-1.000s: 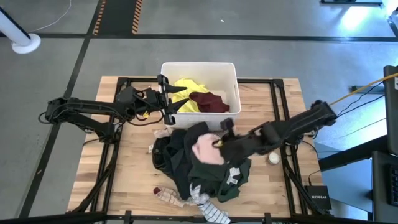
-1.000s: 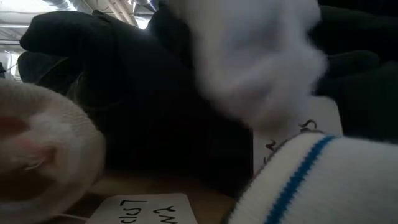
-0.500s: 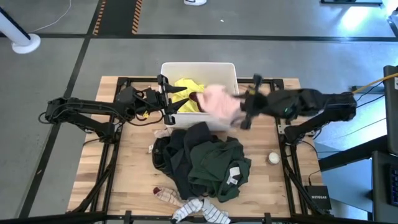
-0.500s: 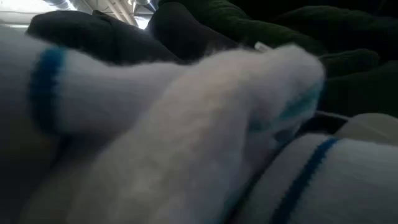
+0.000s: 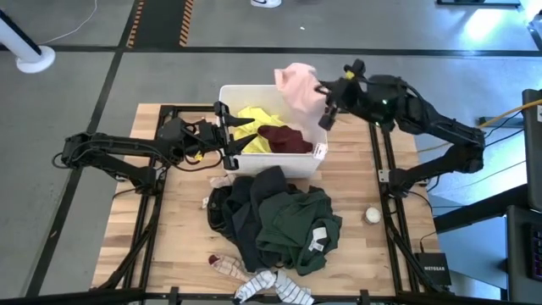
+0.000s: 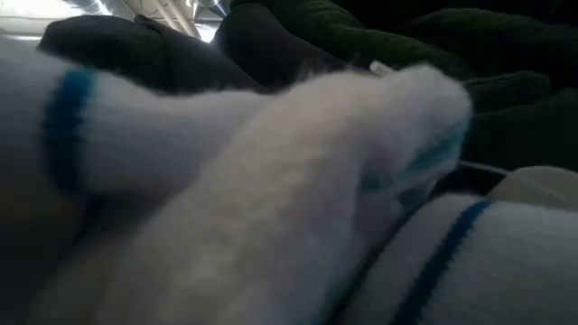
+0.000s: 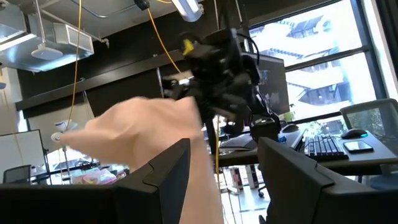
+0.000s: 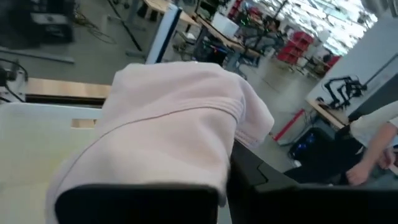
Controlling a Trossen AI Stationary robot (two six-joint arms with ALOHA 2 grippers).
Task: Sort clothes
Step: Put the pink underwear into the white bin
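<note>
1. On the left, I keep the left gripper (image 5: 227, 135) parked at the near-left wall of the white bin (image 5: 315, 108), its fingers spread with nothing held between them; it needs to stay out of the drop path.
2. In the bin, a yellow garment (image 5: 251, 119) and a maroon one (image 5: 286, 138) are sorted; the dark pile (image 5: 275, 220) and the striped piece (image 5: 284, 288) wait on the table (image 5: 169, 212) in front of it.
3. At the bin's far right corner, the right gripper (image 5: 325, 100) is clamped on the pale pink garment (image 5: 298, 86), which hangs above the rim.
4. My judgement: I should carry the pink cloth inward over the open bin before letting go, or its trailing edge may catch the rim and slide outside.
</note>
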